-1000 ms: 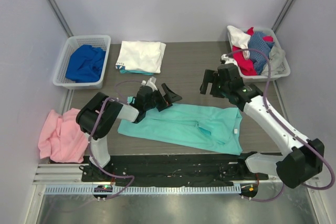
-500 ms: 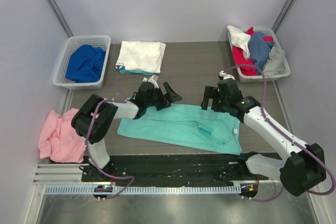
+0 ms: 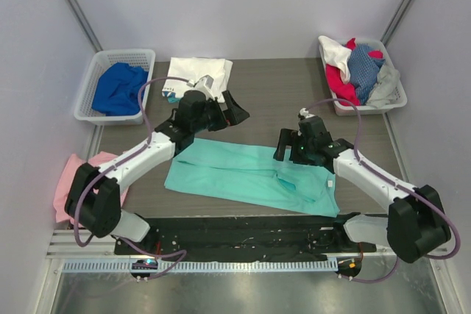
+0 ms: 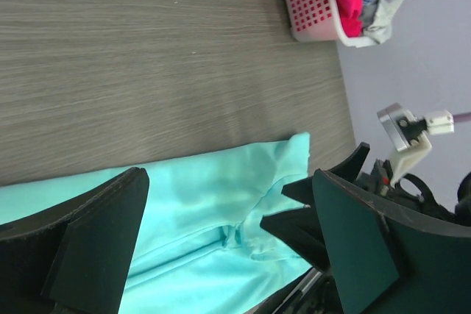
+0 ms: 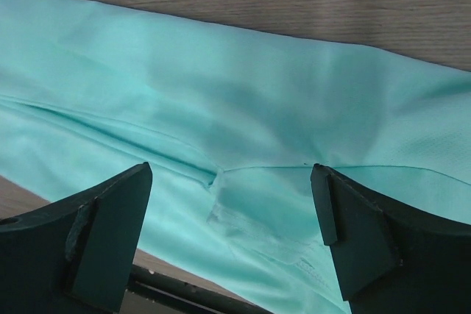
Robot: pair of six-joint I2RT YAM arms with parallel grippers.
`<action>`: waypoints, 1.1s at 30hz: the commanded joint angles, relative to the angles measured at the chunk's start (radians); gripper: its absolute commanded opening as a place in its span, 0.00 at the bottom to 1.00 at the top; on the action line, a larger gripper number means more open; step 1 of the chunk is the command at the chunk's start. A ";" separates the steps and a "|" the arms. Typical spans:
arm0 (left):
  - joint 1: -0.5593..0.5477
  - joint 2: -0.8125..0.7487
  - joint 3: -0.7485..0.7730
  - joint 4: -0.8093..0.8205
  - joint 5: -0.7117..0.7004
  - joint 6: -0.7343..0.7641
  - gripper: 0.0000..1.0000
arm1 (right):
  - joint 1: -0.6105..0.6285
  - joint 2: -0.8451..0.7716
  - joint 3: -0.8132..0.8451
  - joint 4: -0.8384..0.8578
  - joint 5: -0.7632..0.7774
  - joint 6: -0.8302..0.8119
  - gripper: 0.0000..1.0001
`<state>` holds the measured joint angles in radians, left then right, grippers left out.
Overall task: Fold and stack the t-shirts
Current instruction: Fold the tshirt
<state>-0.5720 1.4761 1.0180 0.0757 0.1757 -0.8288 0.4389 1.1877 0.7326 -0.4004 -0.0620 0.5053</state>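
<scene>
Mint tee lies flat mid-table, white tee folded behind it, basket far left. I see both arms stretched forward: left gripper gaping near the mint tee's far edge, right gripper gaping low above it.

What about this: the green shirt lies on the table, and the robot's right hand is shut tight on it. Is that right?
Not quite. The green shirt does lie on the table, but the right hand is wide open over it, not shut on it. The right wrist view shows its two fingers spread far apart, with the shirt lying ungripped below them.
</scene>
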 commanded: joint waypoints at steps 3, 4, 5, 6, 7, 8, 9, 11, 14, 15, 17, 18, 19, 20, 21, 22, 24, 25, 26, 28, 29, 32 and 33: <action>-0.002 -0.111 -0.004 -0.198 -0.128 0.109 1.00 | 0.006 0.144 0.024 0.035 0.172 0.041 0.99; 0.000 -0.123 -0.006 -0.212 -0.140 0.117 1.00 | 0.006 0.182 0.037 0.037 0.194 0.041 0.99; 0.000 -0.144 -0.012 -0.237 -0.148 0.123 1.00 | 0.004 0.205 0.047 0.040 0.209 0.039 0.99; 0.001 -0.155 -0.015 -0.246 -0.160 0.135 1.00 | 0.004 0.225 0.054 0.043 0.223 0.036 0.99; 0.003 -0.164 -0.018 -0.254 -0.165 0.137 1.00 | 0.006 0.243 0.071 0.046 0.250 0.035 0.99; 0.006 -0.181 -0.025 -0.266 -0.168 0.138 1.00 | 0.004 0.286 0.079 0.054 0.261 0.029 0.99; 0.009 -0.189 -0.030 -0.272 -0.168 0.142 1.00 | 0.004 0.305 0.088 0.060 0.269 0.022 0.99; 0.014 -0.209 -0.038 -0.287 -0.195 0.143 1.00 | 0.006 0.376 0.119 0.063 0.289 0.007 0.99; 0.018 -0.229 -0.042 -0.318 -0.220 0.152 1.00 | 0.004 0.469 0.160 0.066 0.310 -0.019 0.99; 0.020 -0.243 -0.042 -0.326 -0.228 0.157 1.00 | 0.004 0.487 0.169 0.069 0.315 -0.028 0.99; 0.021 -0.260 -0.050 -0.349 -0.251 0.163 1.00 | 0.006 0.529 0.204 0.072 0.344 -0.042 0.99; 0.024 -0.279 -0.053 -0.356 -0.258 0.165 1.00 | 0.006 0.562 0.218 0.074 0.352 -0.057 0.99; 0.023 -0.289 -0.056 -0.364 -0.268 0.166 1.00 | 0.004 0.582 0.252 0.075 0.360 -0.060 0.99; 0.026 -0.299 -0.062 -0.378 -0.284 0.168 1.00 | 0.006 0.599 0.270 0.068 0.366 -0.066 0.99; 0.026 -0.309 -0.064 -0.387 -0.292 0.169 1.00 | 0.004 0.633 0.289 0.064 0.376 -0.070 0.99; 0.027 -0.324 -0.067 -0.395 -0.301 0.171 1.00 | 0.006 0.645 0.325 0.063 0.379 -0.074 0.99; 0.031 -0.335 -0.068 -0.427 -0.327 0.175 1.00 | 0.006 0.673 0.366 0.055 0.389 -0.079 0.99; 0.029 -0.342 -0.067 -0.439 -0.335 0.178 1.00 | 0.006 0.697 0.404 0.054 0.389 -0.086 0.99; 0.031 -0.346 -0.065 -0.453 -0.338 0.181 1.00 | 0.006 0.713 0.424 0.054 0.386 -0.091 0.99; 0.032 -0.355 -0.068 -0.464 -0.347 0.183 1.00 | 0.004 0.746 0.486 0.052 0.375 -0.106 0.99; 0.032 -0.358 -0.070 -0.467 -0.349 0.183 1.00 | 0.004 0.759 0.510 0.052 0.367 -0.117 0.99; 0.032 -0.359 -0.064 -0.478 -0.358 0.189 1.00 | 0.006 0.777 0.603 0.045 0.340 -0.151 0.99; 0.031 -0.358 -0.062 -0.481 -0.358 0.194 1.00 | 0.006 0.771 0.625 0.034 0.337 -0.155 0.99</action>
<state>-0.5446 1.1412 0.9535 -0.3805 -0.1482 -0.6662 0.4423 1.9373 1.2633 -0.3367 0.2932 0.4000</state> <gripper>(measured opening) 0.995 0.988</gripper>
